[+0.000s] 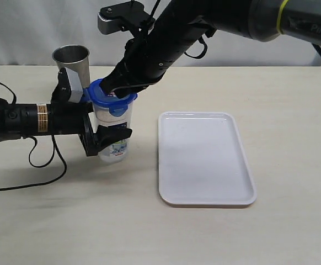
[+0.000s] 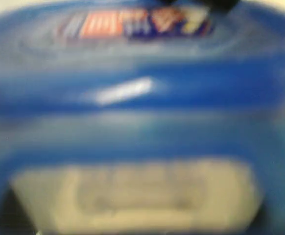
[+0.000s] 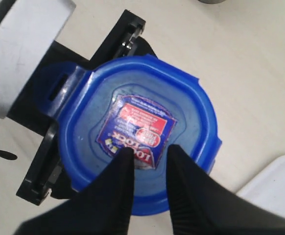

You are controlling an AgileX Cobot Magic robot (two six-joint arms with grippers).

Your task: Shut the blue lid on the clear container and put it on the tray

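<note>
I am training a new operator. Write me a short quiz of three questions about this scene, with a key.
1. What is the right gripper poised over, its jaws narrowly apart?
2. True or false: the clear container stands on the tray.
3. Which holds the container's body? A) left gripper B) right gripper C) nothing

Key: 1 the blue lid; 2 false, it stands on the table beside the tray; 3 C.

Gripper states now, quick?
Left gripper: open around the clear container.
Right gripper: fingers slightly apart, holding nothing, tips over the blue lid.
</note>
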